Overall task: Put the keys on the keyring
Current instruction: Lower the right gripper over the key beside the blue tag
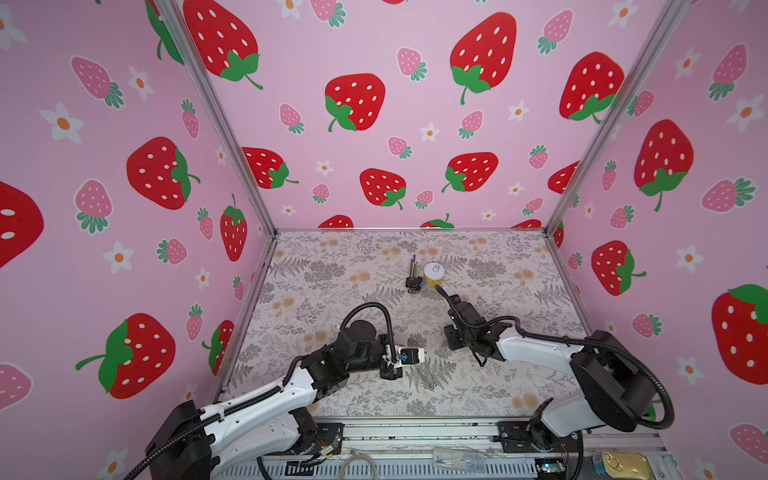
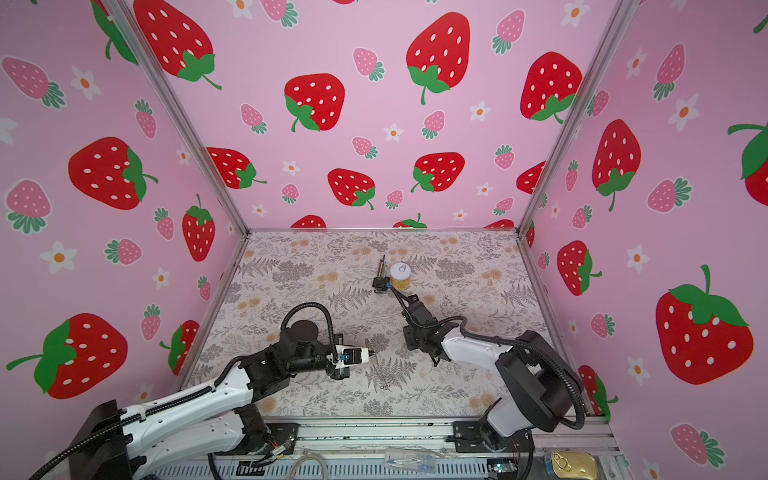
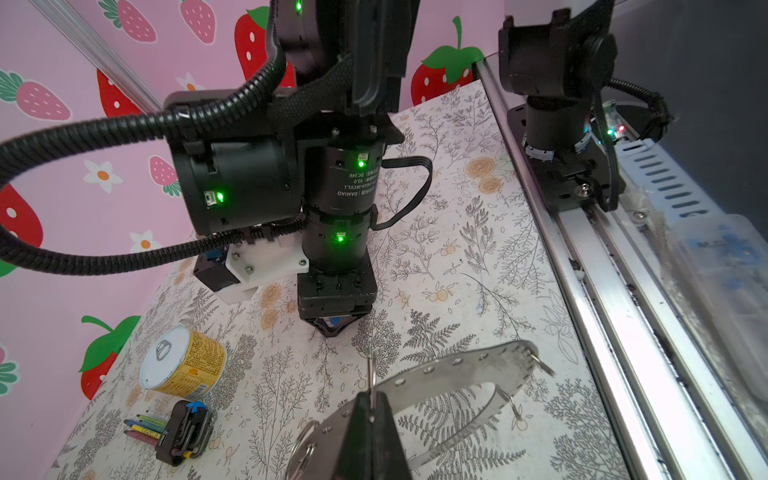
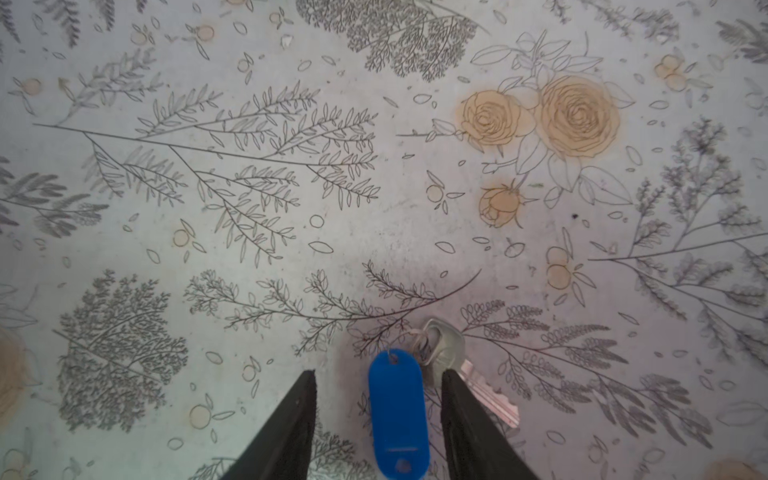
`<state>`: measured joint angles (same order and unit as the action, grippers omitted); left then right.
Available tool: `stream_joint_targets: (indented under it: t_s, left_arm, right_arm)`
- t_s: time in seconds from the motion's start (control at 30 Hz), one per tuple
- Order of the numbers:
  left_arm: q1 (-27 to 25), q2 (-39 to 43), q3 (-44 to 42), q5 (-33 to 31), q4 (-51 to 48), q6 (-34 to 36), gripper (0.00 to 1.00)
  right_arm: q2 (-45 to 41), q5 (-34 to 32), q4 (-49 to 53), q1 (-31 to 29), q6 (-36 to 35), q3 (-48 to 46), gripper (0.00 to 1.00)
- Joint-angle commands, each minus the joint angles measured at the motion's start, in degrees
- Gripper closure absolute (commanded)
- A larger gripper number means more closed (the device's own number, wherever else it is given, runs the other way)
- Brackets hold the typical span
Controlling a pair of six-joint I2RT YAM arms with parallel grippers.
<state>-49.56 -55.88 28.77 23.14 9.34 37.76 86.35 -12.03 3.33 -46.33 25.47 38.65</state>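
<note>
Near, my left gripper [image 3: 372, 401] is clamped on the keyring [image 3: 457, 365]. Just right and farther, my right gripper [image 4: 378, 374] has jaws apart astride the keys [image 4: 397, 411] (blue tag flat on table, silver key [image 4: 446, 349] by one finger). Risk: closing skewed catches the key blade, so the tag swivels and slips out. Yellow can [image 3: 187, 361] sits far back.

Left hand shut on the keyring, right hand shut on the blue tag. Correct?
Not quite. The right hand is open: the right wrist view shows a gap either side of the blue tag. The left hand is shut on the keyring.
</note>
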Motion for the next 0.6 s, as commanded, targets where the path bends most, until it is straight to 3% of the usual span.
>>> stream_joint_targets:
  t_s: [0.0,0.2,0.4,0.57]
  left_arm:
    - [-0.1,0.5,2.1,1.5,1.1,1.4,1.0]
    - [-0.2,0.4,2.1,1.4,1.1,1.5,1.0]
    - [-0.1,0.4,2.3,1.8,1.0,1.4,1.0]
    - [-0.1,1.7,2.1,1.0,1.2,1.4,1.0]
  right_arm:
    - [1.3,2.2,1.1,0.4,0.1,1.9,0.43]
    - [4.6,12.0,-1.3,0.6,-8.5,3.9,0.42]
    - [3.6,22.0,0.3,0.5,-18.3,5.7,0.48]
    - [-3.0,10.9,3.3,0.3,-17.1,5.1,0.48]
